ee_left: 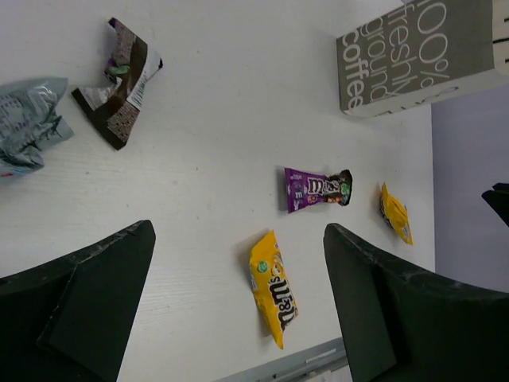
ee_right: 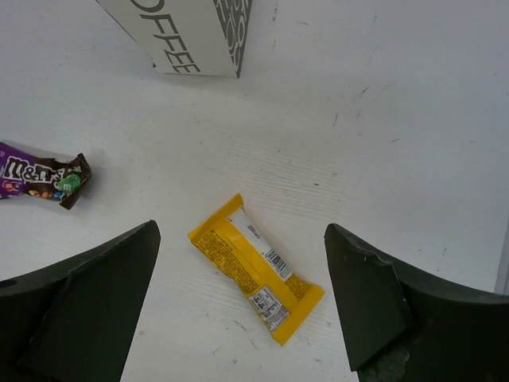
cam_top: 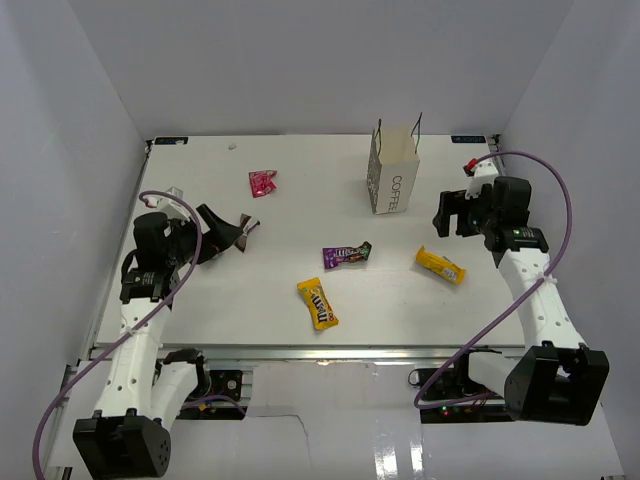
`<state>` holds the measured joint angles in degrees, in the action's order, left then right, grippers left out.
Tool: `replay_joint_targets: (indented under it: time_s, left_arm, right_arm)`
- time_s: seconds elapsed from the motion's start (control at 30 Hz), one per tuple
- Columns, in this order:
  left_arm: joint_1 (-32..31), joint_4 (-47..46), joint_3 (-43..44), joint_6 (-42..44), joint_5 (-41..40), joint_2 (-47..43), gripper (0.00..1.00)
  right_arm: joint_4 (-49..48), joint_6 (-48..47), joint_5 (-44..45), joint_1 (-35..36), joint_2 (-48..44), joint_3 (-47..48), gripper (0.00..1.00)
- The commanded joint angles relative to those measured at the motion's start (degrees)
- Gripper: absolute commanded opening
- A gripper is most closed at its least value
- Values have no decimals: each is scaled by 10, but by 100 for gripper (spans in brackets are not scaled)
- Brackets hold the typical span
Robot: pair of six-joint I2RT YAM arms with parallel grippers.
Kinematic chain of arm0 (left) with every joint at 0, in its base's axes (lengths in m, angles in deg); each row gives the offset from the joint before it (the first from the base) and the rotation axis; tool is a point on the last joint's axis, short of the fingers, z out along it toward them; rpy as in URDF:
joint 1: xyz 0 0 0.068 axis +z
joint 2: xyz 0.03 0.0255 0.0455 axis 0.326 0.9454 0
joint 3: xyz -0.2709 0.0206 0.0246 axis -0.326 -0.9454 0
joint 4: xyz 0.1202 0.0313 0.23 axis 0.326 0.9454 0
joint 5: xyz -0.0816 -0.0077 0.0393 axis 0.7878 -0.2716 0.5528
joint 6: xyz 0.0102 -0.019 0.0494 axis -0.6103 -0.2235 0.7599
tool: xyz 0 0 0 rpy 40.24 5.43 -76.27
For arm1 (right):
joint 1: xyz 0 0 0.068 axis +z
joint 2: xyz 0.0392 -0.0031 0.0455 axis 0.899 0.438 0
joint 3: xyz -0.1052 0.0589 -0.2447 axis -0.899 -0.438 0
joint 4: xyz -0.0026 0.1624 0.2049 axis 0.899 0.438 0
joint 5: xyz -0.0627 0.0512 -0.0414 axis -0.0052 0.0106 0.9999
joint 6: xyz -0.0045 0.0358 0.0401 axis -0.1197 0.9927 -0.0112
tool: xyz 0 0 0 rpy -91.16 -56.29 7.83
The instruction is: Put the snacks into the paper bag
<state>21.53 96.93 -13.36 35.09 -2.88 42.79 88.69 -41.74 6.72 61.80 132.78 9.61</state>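
The white paper bag (cam_top: 393,172) marked COFFEE stands upright at the back right. On the table lie a pink-red snack (cam_top: 263,182), a purple-and-dark snack (cam_top: 346,255), a yellow M&M's snack (cam_top: 317,303) and a second yellow snack (cam_top: 440,264). My left gripper (cam_top: 222,236) is open and empty at the left, and the M&M's pack (ee_left: 273,288) lies well ahead of its fingers. My right gripper (cam_top: 452,212) is open and empty, hovering by the bag over the second yellow snack (ee_right: 254,270), which lies between its fingers in the right wrist view.
A dark brown snack and a crumpled silvery wrapper (ee_left: 28,119) lie close to my left gripper. White walls enclose the table on three sides. The table's front edge (cam_top: 320,352) runs just below the M&M's pack.
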Motion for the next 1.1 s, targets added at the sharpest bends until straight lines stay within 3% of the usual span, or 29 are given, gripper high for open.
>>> replay_joint_targets:
  time_s: [0.0, 0.1, 0.13, 0.27, 0.37, 0.53, 0.6, 0.77, 0.83, 1.07]
  left_arm:
    - [0, -16, -16, -10, 73, -16, 98]
    - [0, -17, -27, -13, 93, -25, 98]
    - [0, -16, -29, -14, 102, -31, 98]
    - [0, -17, -42, -23, 126, -39, 98]
    - [0, -17, -55, -40, 139, -40, 98]
    - [0, -17, -73, -76, 165, -37, 98]
    - [-1, -17, -77, -84, 173, -39, 98]
    - [-1, -14, -88, -101, 181, -56, 98]
    - [-1, -8, -96, -107, 182, -66, 98]
    - [-1, 5, -132, -124, 179, -109, 98]
  right_arm:
    - [18, -6, -44, 0, -6, 37, 90]
    - [61, -100, -110, 0, 4, 48, 90]
    - [78, -189, -158, 0, 10, 48, 90]
    - [187, -385, -239, 2, 36, 66, 90]
    - [251, -460, -230, 6, 62, 82, 90]
    - [254, -477, -68, 70, 156, 93, 98]
    - [248, -468, -44, 99, 194, 98, 100]
    - [217, -404, 70, 145, 283, 133, 91]
    - [222, -397, 97, 145, 294, 134, 86]
    - [188, -439, 155, 144, 261, 54, 86]
